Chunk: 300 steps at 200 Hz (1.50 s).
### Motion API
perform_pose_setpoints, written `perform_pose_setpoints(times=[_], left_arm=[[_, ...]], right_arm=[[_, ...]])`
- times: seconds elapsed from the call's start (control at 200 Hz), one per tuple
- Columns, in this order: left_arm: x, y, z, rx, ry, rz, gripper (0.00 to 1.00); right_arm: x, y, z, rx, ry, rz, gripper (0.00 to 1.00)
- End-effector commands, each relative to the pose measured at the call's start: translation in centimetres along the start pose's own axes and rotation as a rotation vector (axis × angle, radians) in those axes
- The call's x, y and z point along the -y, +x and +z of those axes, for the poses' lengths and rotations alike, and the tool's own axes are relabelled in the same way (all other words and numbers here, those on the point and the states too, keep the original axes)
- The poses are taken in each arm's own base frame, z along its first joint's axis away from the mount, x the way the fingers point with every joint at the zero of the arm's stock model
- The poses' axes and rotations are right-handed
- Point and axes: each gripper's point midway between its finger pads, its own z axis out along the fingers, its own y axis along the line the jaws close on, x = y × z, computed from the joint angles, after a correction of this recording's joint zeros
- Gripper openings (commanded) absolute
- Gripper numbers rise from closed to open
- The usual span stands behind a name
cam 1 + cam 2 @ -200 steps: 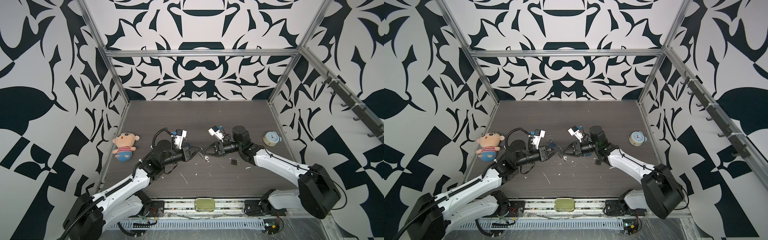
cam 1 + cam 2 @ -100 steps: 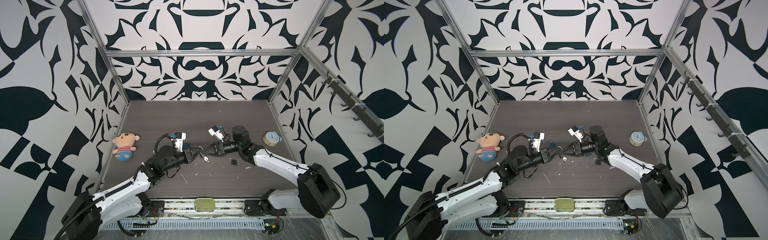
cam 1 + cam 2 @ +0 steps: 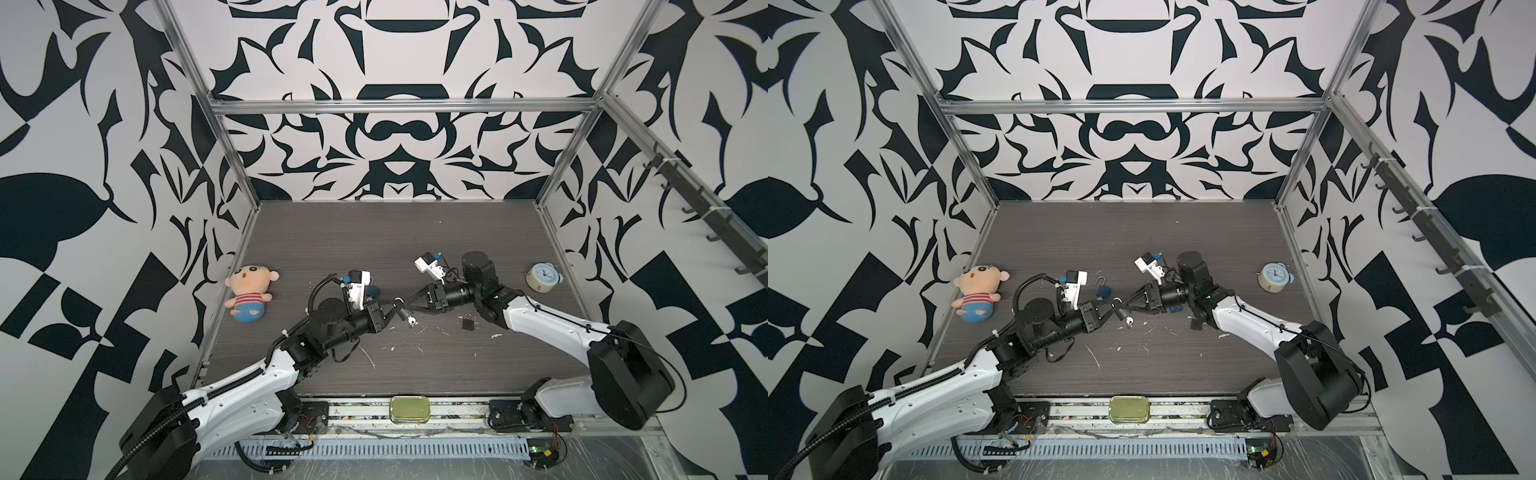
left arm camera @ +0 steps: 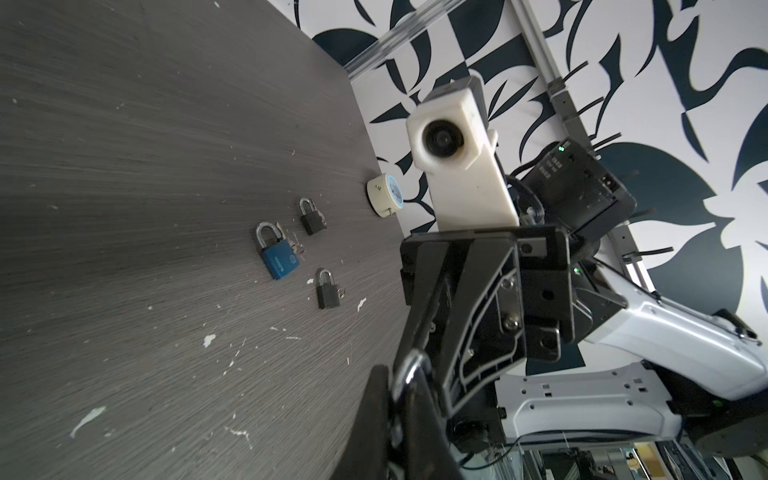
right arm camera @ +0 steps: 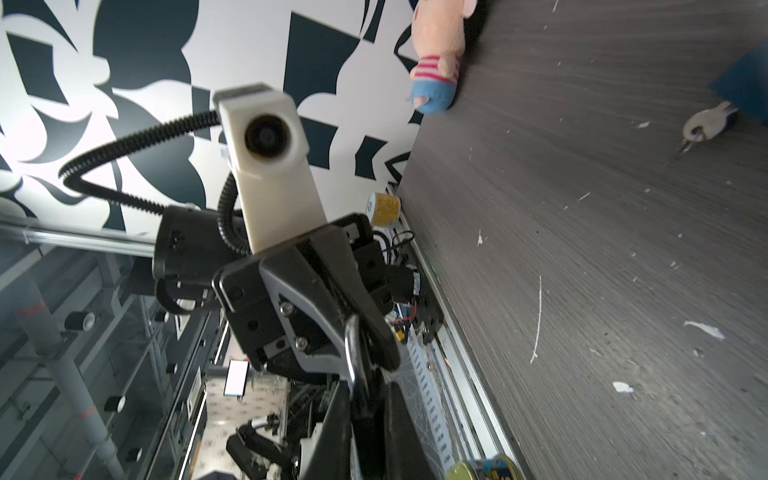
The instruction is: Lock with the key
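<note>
Table (image 3: 374, 232), L arm (image 3: 249, 386) & R arm (image 3: 540, 328) reaching to meet over it. Doll (image 3: 249, 295) lies farthest from alarm clock (image 3: 542, 278), at opp. edge. L gripper (image 3: 392, 311) & R gripper (image 3: 407, 306) are nose to nose, well apart from clock on its doll side. Both clenched on same small padlock (image 3: 400, 301), held off the table.

Wrist views: only the silver shackle shows betw. fingers, body hidden; can't tell if shackle is seated. Blue padlock (image 3: 1104, 291), shackle looks open, on table beyond grippers from clock. Black padlock (image 3: 468, 322) on table, nearer clock than grippers. Key (image 3: 411, 320) just below small padlock; in keyhole or loose, can't tell.

Step, prob.: two-handed steadying/regrasp before the turn. Next calls for one gripper on body, other freed to pinch key head & turn w/o tugging it out.
</note>
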Motion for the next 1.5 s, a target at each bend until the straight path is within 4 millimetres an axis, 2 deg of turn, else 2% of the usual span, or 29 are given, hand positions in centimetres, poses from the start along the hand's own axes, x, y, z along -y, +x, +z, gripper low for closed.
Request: perform_pose_setpoints(times=[0.0,0.105,0.235,0.365,0.435,0.585,0.705,0.825,0.92,1.07,1.18,1.495], left_arm=[[-1.7,11.0,-1.7,-0.462,-0.011,-0.023,0.00],[-1.9,8.9,-1.4,-0.364,-0.070,0.002,0.00],[-0.6,6.2,-1.4,-0.274,-0.101,0.045,0.00],[0.3,4.1,-1.9,-0.214,-0.137,0.084,0.00],[0.5,3.1,-2.2,-0.176,-0.147,0.089,0.00],[1.0,0.9,-2.9,-0.077,-0.166,0.088,0.00],[2.3,-0.8,-3.0,-0.018,-0.160,0.091,0.00],[3.6,-2.2,-2.9,0.018,-0.160,0.094,0.00],[4.0,-3.1,-2.7,0.033,-0.187,0.087,0.00],[4.8,-4.0,-2.1,0.038,-0.208,0.075,0.00],[5.1,-4.1,-1.8,0.026,-0.213,0.068,0.00],[5.5,-4.2,-1.8,0.025,-0.199,0.059,0.00]], right_arm=[[-6.8,-9.8,-2.8,0.387,-0.042,-0.297,0.00],[-6.4,-9.1,-2.7,0.363,-0.043,-0.291,0.00],[-5.5,-8.1,-2.7,0.340,-0.034,-0.269,0.00],[-4.4,-7.0,-2.9,0.323,0.004,-0.258,0.17],[-3.9,-6.1,-3.0,0.315,0.010,-0.256,0.23],[-3.2,-3.7,-3.3,0.282,0.010,-0.271,0.32],[-2.8,-1.6,-3.5,0.271,0.048,-0.322,0.39],[-2.5,1.2,-2.2,0.229,0.187,-0.454,0.43],[-2.5,2.5,-1.4,0.226,0.279,-0.558,0.44],[-2.6,2.8,-1.0,0.273,0.381,-0.661,0.47],[-2.9,2.4,-1.3,0.313,0.448,-0.727,0.51],[-3.8,0.9,-0.7,0.345,0.476,-0.781,0.50]])
